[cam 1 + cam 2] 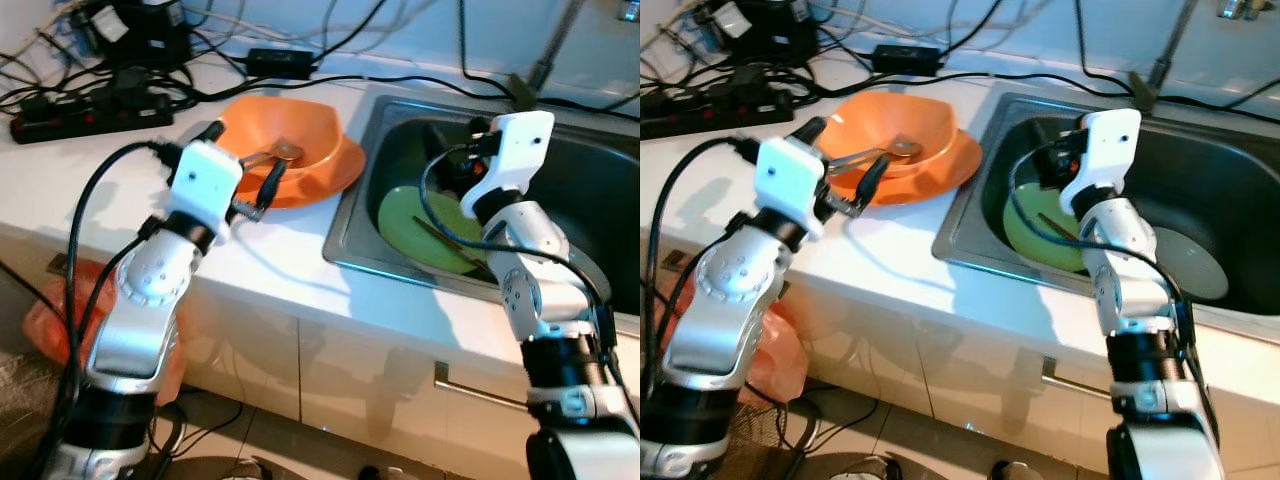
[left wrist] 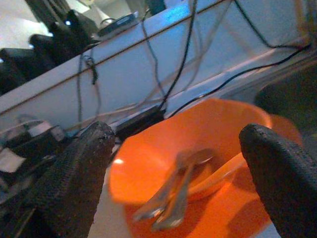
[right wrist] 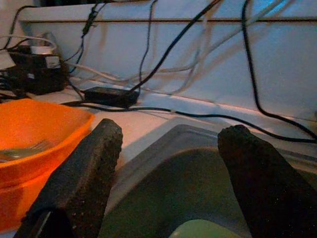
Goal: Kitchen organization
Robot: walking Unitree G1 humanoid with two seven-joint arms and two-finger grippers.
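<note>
orange bowl [image 2: 198, 148] lies beyond the left gripper's [image 2: 178, 163] spread fingers.

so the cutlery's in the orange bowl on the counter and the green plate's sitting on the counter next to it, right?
Not quite. The cutlery does lie in the orange bowl on the counter, but the green plate is down in the sink, not on the counter. The left eye view shows it.
</note>
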